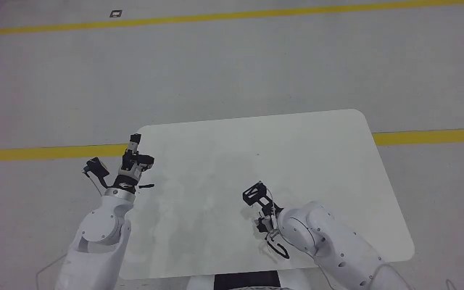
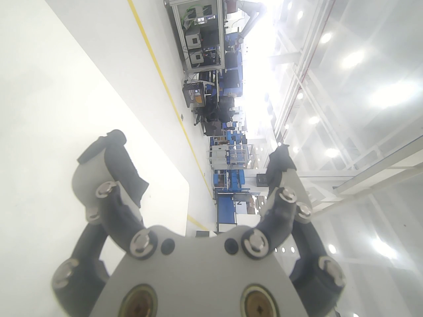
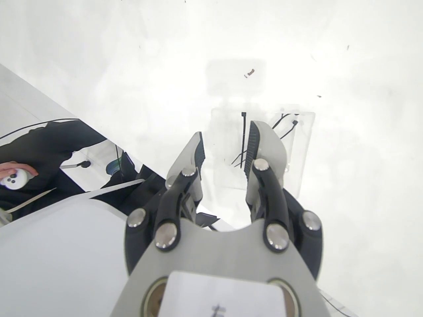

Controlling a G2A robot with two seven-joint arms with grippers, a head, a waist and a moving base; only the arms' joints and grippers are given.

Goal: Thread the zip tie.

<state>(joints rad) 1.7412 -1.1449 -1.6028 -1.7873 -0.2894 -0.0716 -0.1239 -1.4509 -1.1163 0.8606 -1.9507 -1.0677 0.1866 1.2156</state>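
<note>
Several black zip ties [image 3: 244,135] lie in a shallow clear tray [image 3: 302,153] on the white table [image 1: 290,145]. My right gripper [image 3: 226,130] hangs open just above the tray, its fingers on either side of one long tie, with nothing held. Another tie [image 3: 288,126] lies farther across the tray. In the top view the right gripper [image 1: 254,194] is near the table's front middle. My left gripper [image 1: 135,151] stands at the table's left edge, open and holding nothing [image 2: 198,143], pointing out past the table corner [image 2: 185,186] toward the room.
The table is bare white with a few small dark specks [image 3: 249,73]. Its front edge [image 3: 109,140] runs close behind the right gripper. Grey floor with yellow lines [image 1: 232,16] surrounds the table.
</note>
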